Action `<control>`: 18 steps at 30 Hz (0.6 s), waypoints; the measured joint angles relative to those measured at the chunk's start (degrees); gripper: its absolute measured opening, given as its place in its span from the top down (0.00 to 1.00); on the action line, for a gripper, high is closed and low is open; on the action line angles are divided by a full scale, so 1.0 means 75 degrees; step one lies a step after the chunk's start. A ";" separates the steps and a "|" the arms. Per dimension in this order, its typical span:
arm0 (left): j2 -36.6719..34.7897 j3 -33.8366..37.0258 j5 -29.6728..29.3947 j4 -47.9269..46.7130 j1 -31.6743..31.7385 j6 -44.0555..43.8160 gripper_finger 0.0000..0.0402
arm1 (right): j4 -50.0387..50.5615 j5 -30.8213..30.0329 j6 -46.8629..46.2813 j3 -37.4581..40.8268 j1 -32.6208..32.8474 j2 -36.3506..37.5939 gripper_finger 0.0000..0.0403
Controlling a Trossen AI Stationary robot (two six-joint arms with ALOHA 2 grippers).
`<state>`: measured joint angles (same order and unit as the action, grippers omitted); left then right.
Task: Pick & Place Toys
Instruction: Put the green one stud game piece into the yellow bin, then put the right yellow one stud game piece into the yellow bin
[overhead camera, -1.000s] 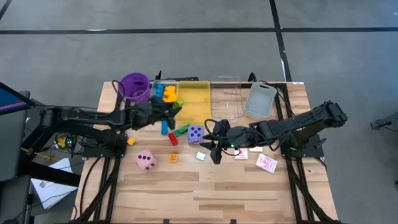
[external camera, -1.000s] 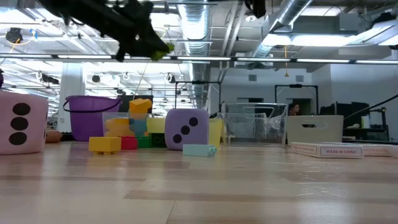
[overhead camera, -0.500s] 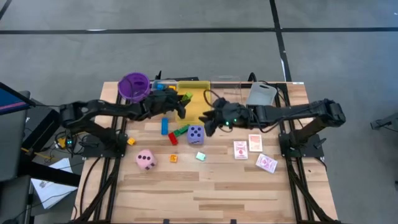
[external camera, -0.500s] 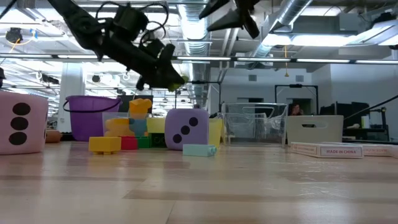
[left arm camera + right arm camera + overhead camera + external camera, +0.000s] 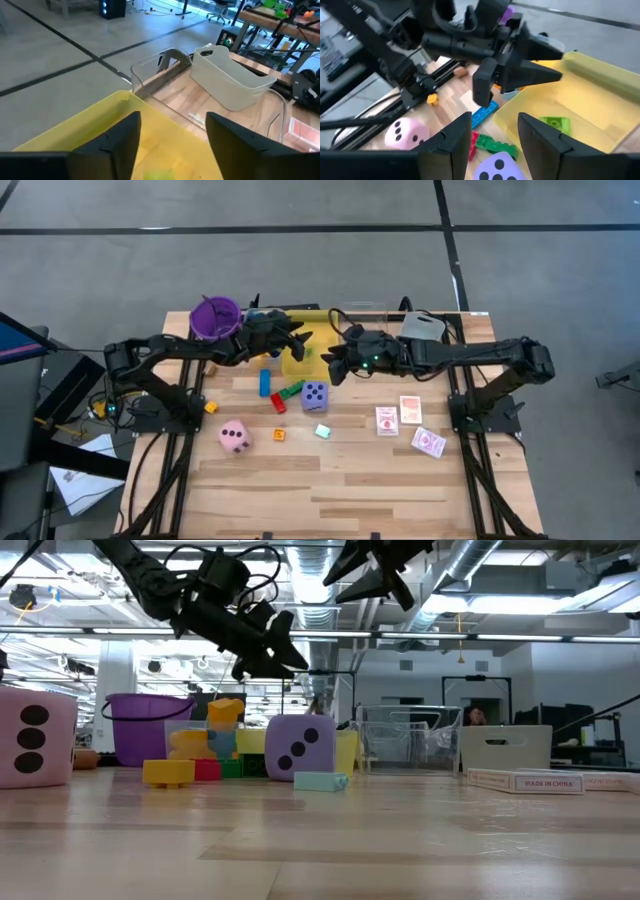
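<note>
The left gripper (image 5: pixel 297 338) hangs spread and empty above the yellow tray (image 5: pixel 322 330) at the table's far edge. A green block (image 5: pixel 555 123) lies inside it. The right gripper (image 5: pixel 332 357), also spread, hovers beside the tray.

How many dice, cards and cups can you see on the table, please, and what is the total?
dice: 2, pink and purple
cards: 3
cup: 1
total: 6

Around the wooden table (image 5: pixel 400 480) we see a grey concrete floor (image 5: pixel 300 270) crossed by dark lines. Level with the tabletop, we look into a workshop with exposed silver ducts (image 5: pixel 310 570), ceiling light strips (image 5: pixel 560 637) and glass partitions behind.
</note>
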<state>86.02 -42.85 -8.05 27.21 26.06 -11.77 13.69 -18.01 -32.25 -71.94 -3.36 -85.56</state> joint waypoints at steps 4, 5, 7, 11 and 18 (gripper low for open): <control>0.0000 -0.0055 0.0003 -0.0005 -0.0001 -0.0131 0.38 | 0.0002 0.0564 0.0419 0.0000 -0.0110 0.0000 0.62; 0.0000 -0.0055 0.0002 -0.0005 -0.0027 -0.0289 0.36 | 0.0003 0.0692 0.0520 0.0000 -0.0134 0.0000 0.62; -0.0037 -0.0055 0.0008 -0.0008 -0.0084 -0.0596 0.35 | 0.0004 0.0957 0.0725 0.0000 -0.0133 0.0000 0.62; -0.0355 -0.0055 0.0747 0.0134 -0.0269 -0.0771 0.34 | 0.0071 0.1478 0.1267 0.0000 -0.0091 0.0003 0.62; -0.1223 -0.0058 0.1938 -0.0017 -0.1277 0.0770 0.33 | 0.0397 0.2317 0.2098 0.0000 0.0207 0.0012 0.62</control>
<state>76.84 -43.29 6.48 27.09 16.49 -5.99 16.67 -0.63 -16.52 -71.94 -1.82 -85.47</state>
